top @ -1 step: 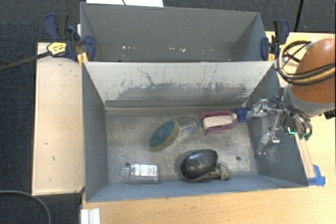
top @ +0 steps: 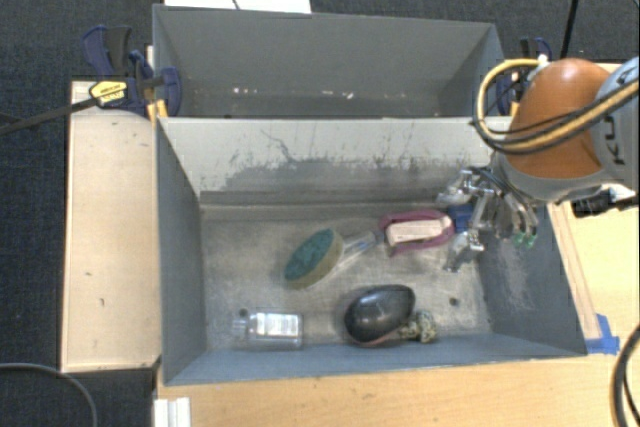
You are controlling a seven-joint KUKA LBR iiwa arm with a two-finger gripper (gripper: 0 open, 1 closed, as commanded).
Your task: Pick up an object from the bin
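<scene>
Pink-and-white block lies just left of the gripper, which hangs low beside it, probably lining up a grab (honestly can't tell if it's open or closed).

Container: grey metal bin, with five loose things on its floor.
Rear row: teal round-headed brush on the left; pink-and-white flat block to its right, near the brush's handle end.
Front row: clear plastic small bottle on the left; dark oval mouse-like shell to its right; small olive lump touching the shell's right side.
Right end: gripper just beside the block's right end.
</scene>
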